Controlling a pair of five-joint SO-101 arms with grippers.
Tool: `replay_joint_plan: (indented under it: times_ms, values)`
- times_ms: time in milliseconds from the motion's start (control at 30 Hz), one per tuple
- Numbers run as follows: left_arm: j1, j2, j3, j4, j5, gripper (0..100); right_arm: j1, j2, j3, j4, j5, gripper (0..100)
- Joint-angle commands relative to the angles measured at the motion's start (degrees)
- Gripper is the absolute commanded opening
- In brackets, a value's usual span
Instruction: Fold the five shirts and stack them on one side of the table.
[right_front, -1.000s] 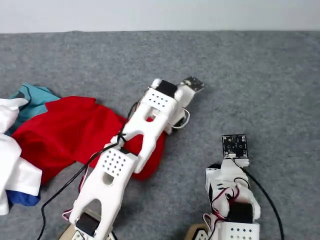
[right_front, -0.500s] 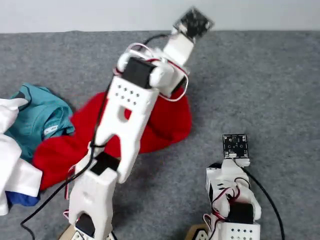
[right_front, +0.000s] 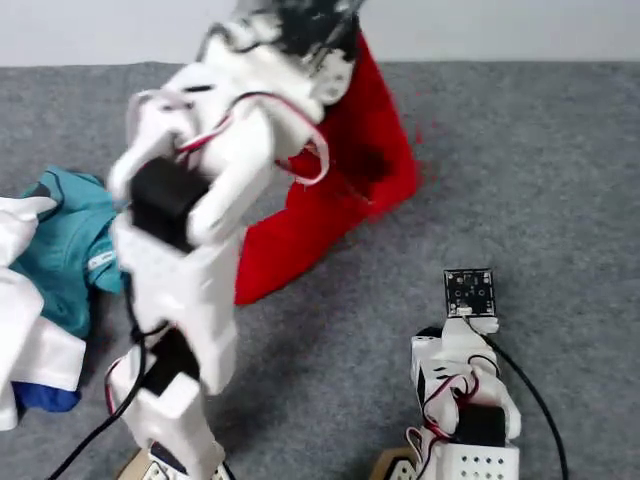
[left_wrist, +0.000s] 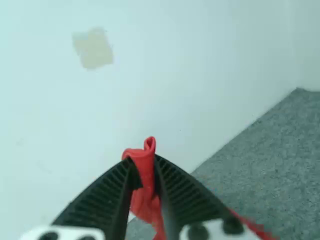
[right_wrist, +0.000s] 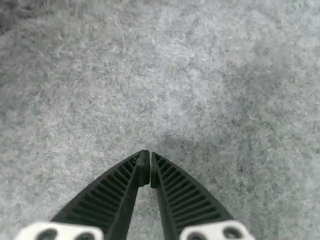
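Lifting goes best if the left gripper (left_wrist: 145, 167), clamped on a pinch of the red cotton shirt (left_wrist: 148, 150), carries it clear of the heap. It should then lower slowly onto the bare grey felt table cover (right_front: 540, 170), so the cloth spreads flat rather than bunching. The shirt hangs from the raised jaws, its lower edge seemingly trailing on the felt near the crumpled teal shirt (right_front: 65, 250). The right gripper (right_wrist: 146, 170), fingers together on nothing, sits low, well apart.
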Motion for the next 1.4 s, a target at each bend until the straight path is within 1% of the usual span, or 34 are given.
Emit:
replay_joint_plan:
  times_ms: [0,100,133,267,333,467,567,700,833,900,1033,1133,1267,1367]
  values:
    - [-1.85,-5.63,-1.80,6.68,-0.70,0,0.40,-0.66,-0.18,-0.48,0.62,0.9]
    - [-6.33,-6.07,-1.71,15.03,-0.79,0,0.40,-0.66,-0.18,-2.51,0.62,1.1]
    - [-8.62,-6.07,-1.19,16.00,-0.53,0,0.31,-0.66,-0.18,-3.65,0.62,1.1]
    - [-19.08,-8.18,5.49,15.65,-0.62,0,0.31,-0.66,0.53,-10.59,0.62,1.1]
    - [-22.77,-9.76,12.00,15.65,-0.70,0,0.31,-0.48,0.88,-13.76,0.62,0.9]
    - [-27.60,-13.54,27.82,15.56,-1.14,0,0.31,-0.66,0.88,-19.30,0.70,0.9]
    - [-29.89,-16.44,40.66,15.56,-6.07,0,0.31,-0.48,0.88,-22.29,0.70,0.8]
    - [-33.14,-19.34,56.22,15.47,-13.27,0,0.31,-0.40,0.79,-22.73,0.70,0.8]
    - [-38.15,-20.84,69.32,15.38,-18.73,0,-0.75,-0.13,-0.35,-22.64,3.87,0.8]
    - [-40.70,-21.10,74.59,15.38,-21.71,0,-2.07,-0.13,-1.32,-22.29,4.22,0.8]
    - [-45.10,-22.07,82.59,15.38,-23.47,0,-6.02,-0.04,-4.31,-22.20,4.22,0.8]
    - [-46.86,-23.56,86.73,15.38,-24.53,0,-9.19,0.04,-8.18,-21.41,4.22,0.8]
    - [-46.77,-27.43,92.09,15.38,-26.55,0,-12.79,2.24,-15.56,-15.87,4.22,0.8]
    - [-46.68,-31.12,95.25,15.30,-27.69,0,-14.37,9.01,-22.15,-13.14,4.04,0.8]
